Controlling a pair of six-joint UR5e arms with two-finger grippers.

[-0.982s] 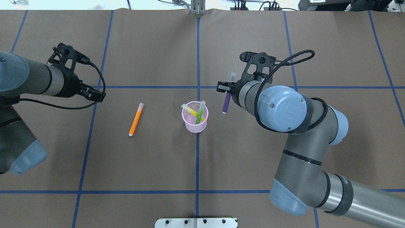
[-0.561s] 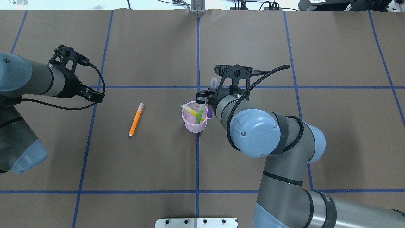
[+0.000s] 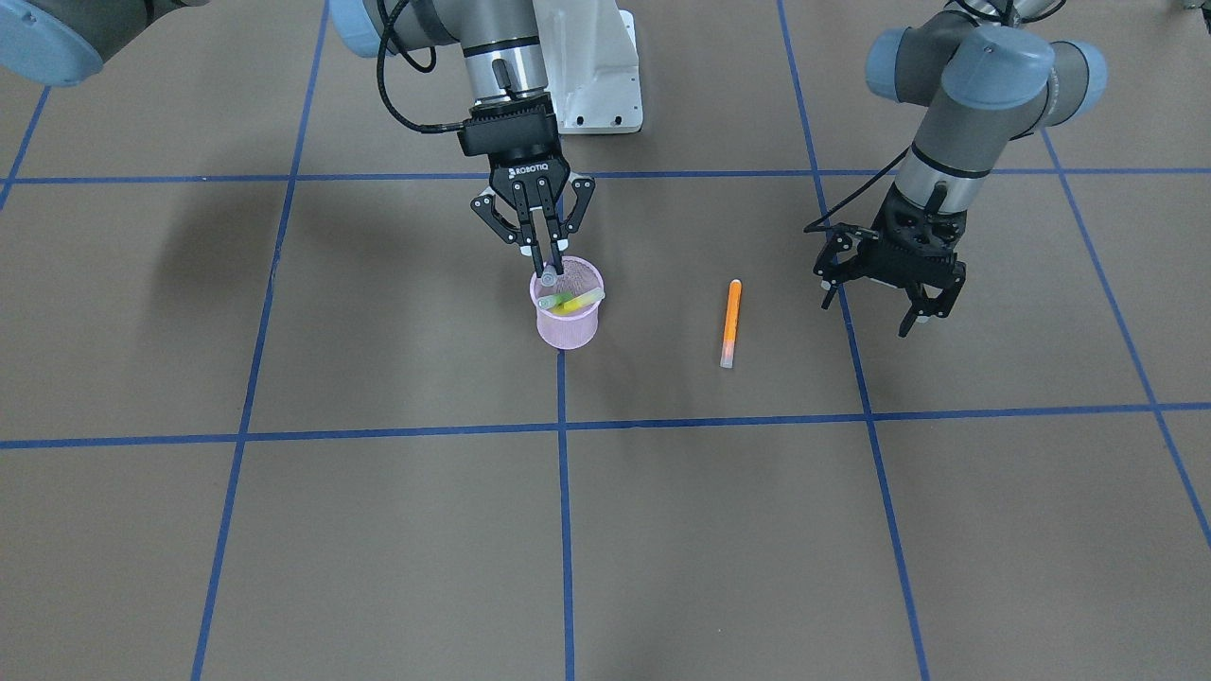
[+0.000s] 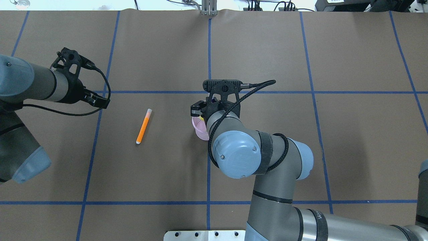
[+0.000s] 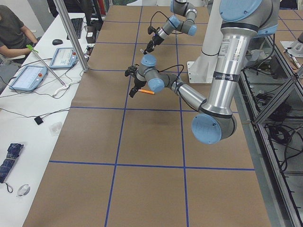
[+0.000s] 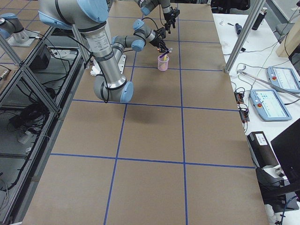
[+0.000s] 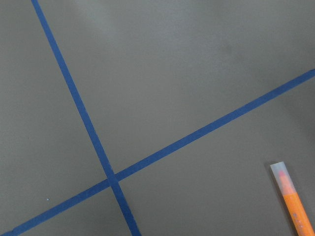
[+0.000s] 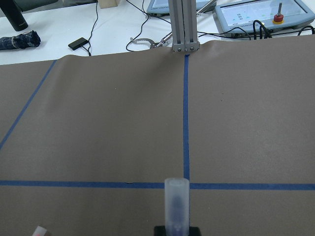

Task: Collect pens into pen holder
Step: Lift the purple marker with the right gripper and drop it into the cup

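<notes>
A brown paper-covered table (image 3: 378, 530) is marked into squares by blue tape lines (image 3: 564, 426) and worked by two robot arms.

There are four pens and one holder. The holder, a small round pink wire-mesh cup (image 3: 566, 326), stands near the middle of the table on one of the tape lines. Two pens lean inside it with their pale caps at the rim: a slim green marker pen (image 3: 562, 300) and a slim yellow marker pen (image 3: 587, 300).

The third, a slim purple marker pen with a pale translucent cap (image 8: 176, 204), is clamped between the closed-in fingers of the right arm's black two-finger gripper (image 3: 546, 263). That gripper points down right over the cup's mouth, the pen's cap up above the rim (from overhead the arm hides nearly all of the cup, so how far the pen reaches in cannot be told).

The fourth, a slim orange marker pen with a pale cap (image 3: 729, 322), lies flat on the table, well apart from the cup, towards the table's end on the robot's left.

The left arm's black two-finger gripper (image 3: 875, 312) hangs above the table just beyond the orange pen, jaws spread apart and holding nothing.
</notes>
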